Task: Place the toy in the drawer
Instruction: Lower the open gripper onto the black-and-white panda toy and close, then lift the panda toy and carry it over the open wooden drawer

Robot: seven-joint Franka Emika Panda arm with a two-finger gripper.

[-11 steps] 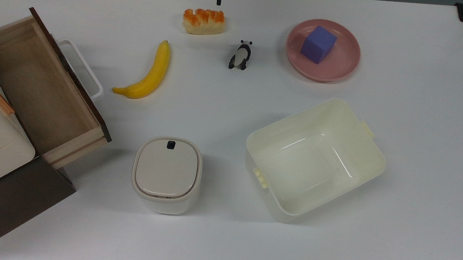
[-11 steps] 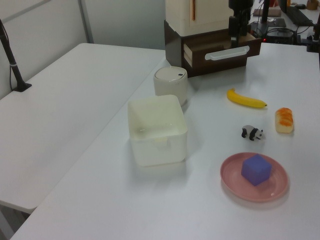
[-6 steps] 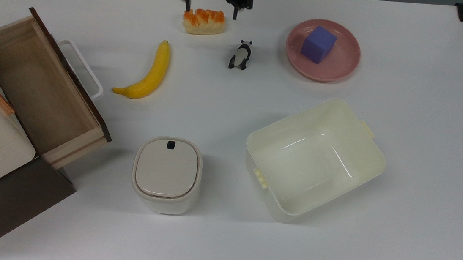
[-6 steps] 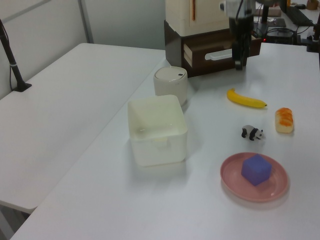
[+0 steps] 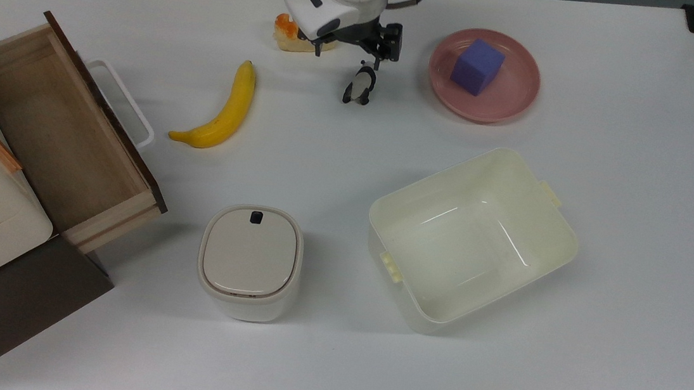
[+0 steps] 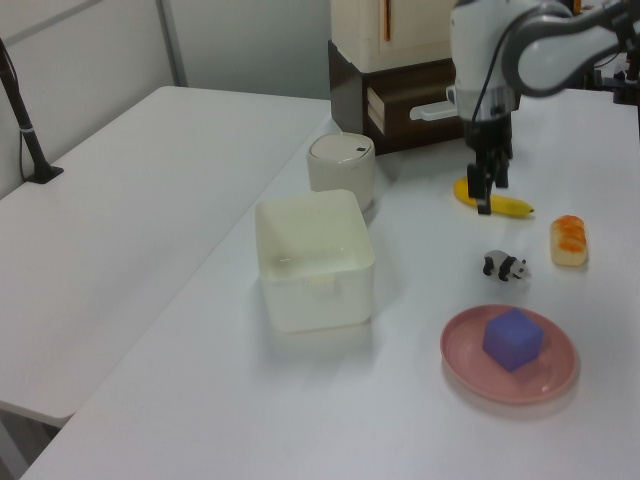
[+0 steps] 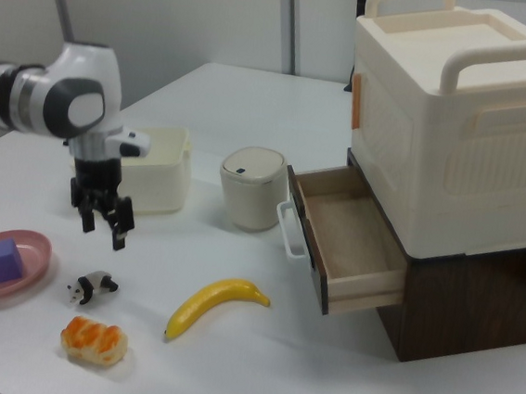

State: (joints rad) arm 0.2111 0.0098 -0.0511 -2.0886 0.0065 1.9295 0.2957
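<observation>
Since the earlier frames the arm has travelled from the far edge of the desk point(image 5: 597, 308) to a place above the toy point(image 5: 361, 85), so the approach is almost finished and the grasp itself is not yet begun. Now the gripper point(image 5: 353, 50) hangs with its fingers spread wide and holds nothing; in the right view it point(image 7: 101, 221) is clearly higher than the panda and apart from it.

Nearest to the gripper is the toy, which stands on its four legs on the desk just under and a little in front of the fingertips. In the right view the toy point(image 7: 92, 287) is directly below the open fingers. Just beside the gripper, on the top view's left, lies the bread point(image 5: 292, 34), partly hidden by the arm. My judgement is that the next move is a straight descent, and the bread is close enough to be touched if the fingers drift.

Farther from the gripper, on the top view's right, is the pink plate point(image 5: 509, 102) with the purple cube point(image 5: 476, 66). On the other side lies the banana point(image 5: 221, 113). Farthest from the gripper is the drawer point(image 5: 60, 135), pulled open and with nothing in it, ready to receive the toy.
</observation>
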